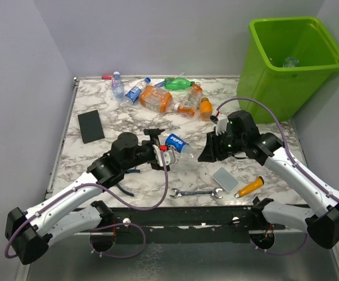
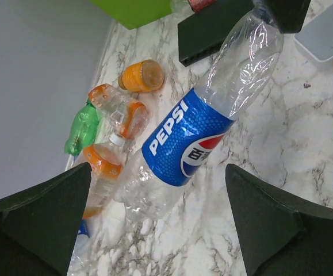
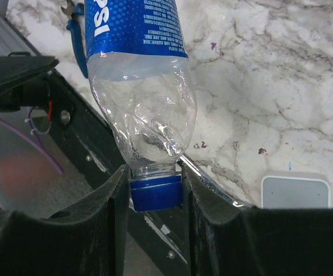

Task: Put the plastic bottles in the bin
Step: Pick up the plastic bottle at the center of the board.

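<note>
Pinching the blue cap (image 3: 156, 194) of one Pepsi bottle (image 3: 140, 103) with the right gripper (image 3: 154, 181), both fingers clamped tight against it. Holding that bottle slanted over the marble table (image 1: 128, 120) (touching it or not, impossible to tell). Standing wide apart at the Pepsi bottle's base end, the left gripper (image 2: 157, 169), one finger either side and gripping nothing. Lying clustered beyond the Pepsi bottle, well apart from it, six more bottles (image 1: 156, 98). Standing beyond and right of it, one lime-green bin (image 1: 263, 76), containing one clear bottle (image 1: 290, 61). Lying nearer than the Pepsi bottle: one grey slab (image 1: 225, 179), one wrench (image 1: 195, 193), one orange-handled screwdriver (image 1: 250, 187). Lying to its left, one black slab (image 1: 91, 126).
</note>
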Robot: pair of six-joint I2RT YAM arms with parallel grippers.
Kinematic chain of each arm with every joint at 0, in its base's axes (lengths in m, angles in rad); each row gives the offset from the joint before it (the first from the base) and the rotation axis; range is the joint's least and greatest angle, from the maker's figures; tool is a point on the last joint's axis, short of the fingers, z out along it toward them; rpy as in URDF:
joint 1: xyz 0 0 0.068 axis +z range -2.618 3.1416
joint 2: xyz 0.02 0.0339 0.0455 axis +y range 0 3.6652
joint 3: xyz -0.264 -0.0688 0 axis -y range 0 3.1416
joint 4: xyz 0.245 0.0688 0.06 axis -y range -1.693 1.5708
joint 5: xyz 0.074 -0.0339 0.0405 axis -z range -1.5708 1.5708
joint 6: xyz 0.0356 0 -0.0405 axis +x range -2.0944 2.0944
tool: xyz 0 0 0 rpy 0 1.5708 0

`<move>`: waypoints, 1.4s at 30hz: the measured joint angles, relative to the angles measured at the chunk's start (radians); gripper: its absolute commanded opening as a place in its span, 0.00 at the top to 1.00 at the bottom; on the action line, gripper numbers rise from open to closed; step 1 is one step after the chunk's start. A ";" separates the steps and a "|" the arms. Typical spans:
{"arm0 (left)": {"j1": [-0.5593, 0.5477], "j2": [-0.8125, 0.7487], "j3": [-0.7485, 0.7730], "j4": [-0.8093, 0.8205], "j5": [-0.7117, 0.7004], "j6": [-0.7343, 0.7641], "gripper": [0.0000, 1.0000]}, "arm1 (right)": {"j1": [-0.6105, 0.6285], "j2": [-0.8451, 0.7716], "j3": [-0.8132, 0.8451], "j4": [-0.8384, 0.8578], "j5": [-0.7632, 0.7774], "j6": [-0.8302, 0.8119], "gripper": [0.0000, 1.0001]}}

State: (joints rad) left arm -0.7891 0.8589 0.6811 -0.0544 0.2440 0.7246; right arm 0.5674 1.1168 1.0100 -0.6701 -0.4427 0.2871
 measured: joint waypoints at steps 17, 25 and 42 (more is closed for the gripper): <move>-0.119 0.258 0.114 -0.158 -0.077 0.349 0.30 | 0.000 -0.064 0.019 -0.077 -0.124 -0.011 0.99; -0.132 0.235 0.109 -0.142 -0.142 0.381 0.62 | 0.000 -0.064 0.056 -0.093 -0.125 -0.019 0.38; -0.136 0.168 -0.034 0.222 -0.215 -0.319 0.69 | 0.000 -0.271 0.170 0.118 0.156 0.145 0.00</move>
State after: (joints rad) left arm -0.9249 1.0267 0.6468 0.1673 0.0292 0.4053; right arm 0.5674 0.8455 1.1797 -0.5518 -0.2867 0.4316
